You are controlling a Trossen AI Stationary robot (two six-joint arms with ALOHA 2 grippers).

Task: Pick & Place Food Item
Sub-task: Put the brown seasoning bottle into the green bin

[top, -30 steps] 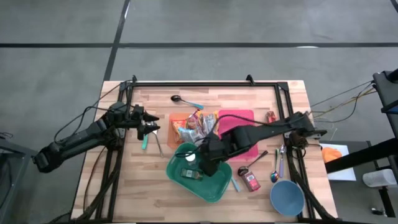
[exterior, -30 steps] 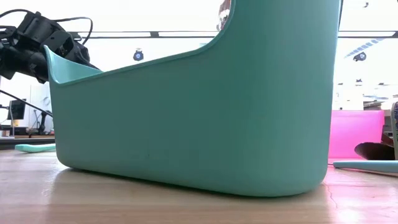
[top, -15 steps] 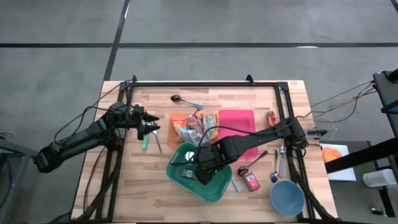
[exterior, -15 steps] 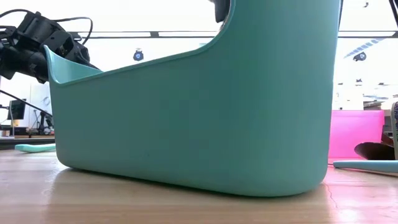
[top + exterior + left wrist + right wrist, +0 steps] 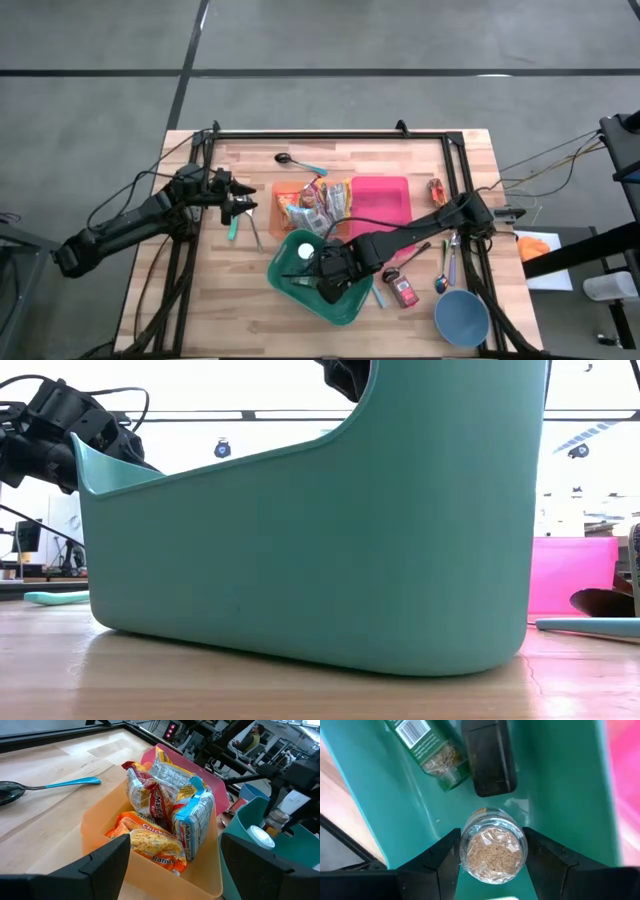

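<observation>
Inside teal bin (image 5: 345,305), right pincer (image 5: 492,851) now lower, clamped on spice jar (image 5: 492,847), left pincer (image 5: 170,865) wide open.

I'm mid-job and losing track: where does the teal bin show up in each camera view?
High view: teal bin at front centre, the right gripper inside it.
Low view: its wall fills most of the picture.
Left wrist view: its rim beside the orange bin.
Right wrist view: its floor behind the held spice jar.
Shared landmark: the pink bin.
</observation>
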